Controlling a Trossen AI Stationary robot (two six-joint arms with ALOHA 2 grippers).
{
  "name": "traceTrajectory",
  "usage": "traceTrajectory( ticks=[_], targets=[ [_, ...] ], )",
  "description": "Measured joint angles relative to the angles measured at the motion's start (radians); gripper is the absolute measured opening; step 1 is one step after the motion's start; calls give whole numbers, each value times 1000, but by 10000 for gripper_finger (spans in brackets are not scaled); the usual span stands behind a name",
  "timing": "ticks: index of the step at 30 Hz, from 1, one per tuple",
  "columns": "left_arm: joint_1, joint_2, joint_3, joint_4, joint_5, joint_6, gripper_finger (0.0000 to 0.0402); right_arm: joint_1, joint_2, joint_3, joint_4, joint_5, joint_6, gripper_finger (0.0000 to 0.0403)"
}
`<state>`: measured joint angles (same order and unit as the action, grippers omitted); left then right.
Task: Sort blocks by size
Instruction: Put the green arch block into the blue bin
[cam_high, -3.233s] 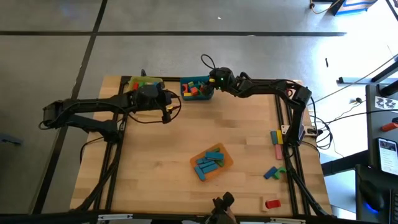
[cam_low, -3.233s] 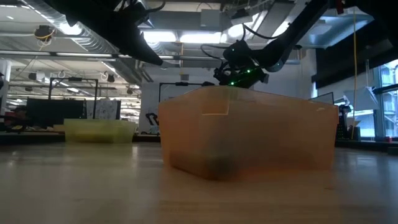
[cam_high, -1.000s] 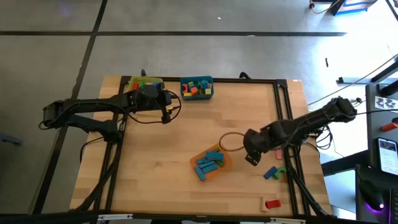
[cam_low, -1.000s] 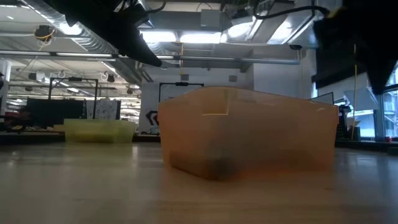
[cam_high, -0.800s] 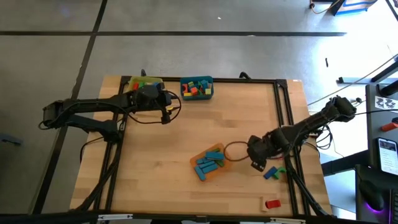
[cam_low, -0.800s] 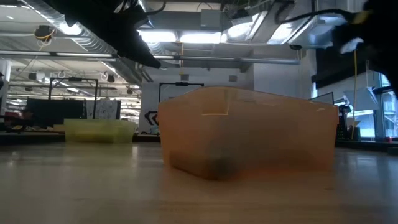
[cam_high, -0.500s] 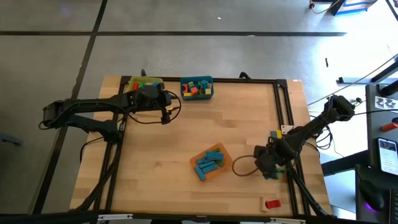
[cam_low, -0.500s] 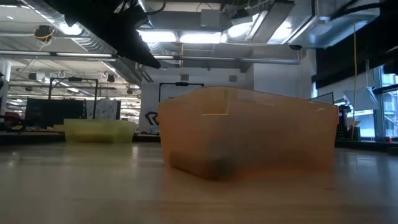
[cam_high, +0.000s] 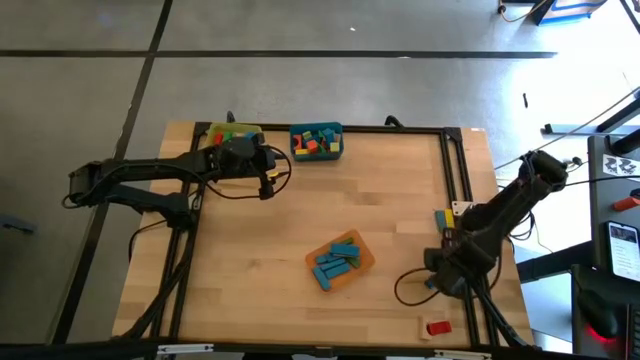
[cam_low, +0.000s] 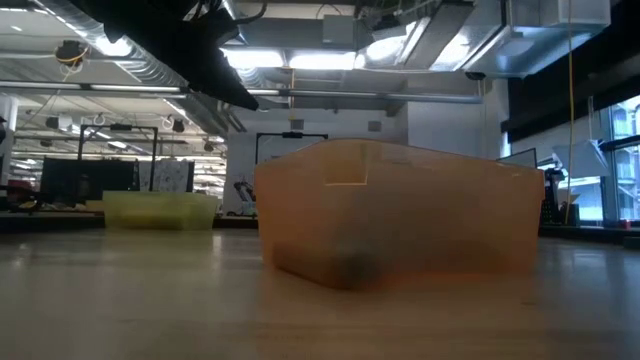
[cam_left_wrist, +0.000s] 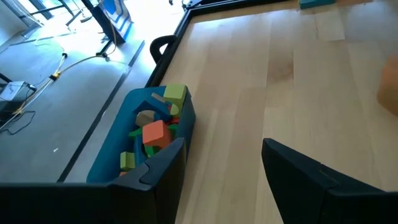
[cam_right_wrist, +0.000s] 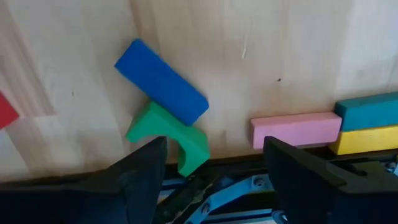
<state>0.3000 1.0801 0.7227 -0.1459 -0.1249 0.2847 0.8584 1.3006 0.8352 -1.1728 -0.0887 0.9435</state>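
Right pincer (cam_high: 447, 277) (open) newly over blocks (cam_right_wrist: 163, 93)

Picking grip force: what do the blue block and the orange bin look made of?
Blue block: likely painted wood, going by its matte, even colour and softened edges. Orange bin: probably thin plastic, since its walls look translucent with a faint sheen.

From overhead, my right gripper (cam_high: 447, 277) covers the blue and green blocks at the worktop's (cam_high: 300, 220) right edge. At table height, the orange bin's (cam_low: 400, 215) frosted wall hides its contents, and the yellow bin (cam_low: 160, 210) behind shows plainly to its left. In my right wrist view, a red block (cam_right_wrist: 6, 112) is cut by the frame edge, as is the yellow block (cam_right_wrist: 367, 140).
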Motion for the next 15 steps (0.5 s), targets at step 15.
traceTrajectory(
  ticks=[15],
  targets=[
    [0,0,0,0,0,3,196,132,72,0,1,-36,-39,266]
  ],
)
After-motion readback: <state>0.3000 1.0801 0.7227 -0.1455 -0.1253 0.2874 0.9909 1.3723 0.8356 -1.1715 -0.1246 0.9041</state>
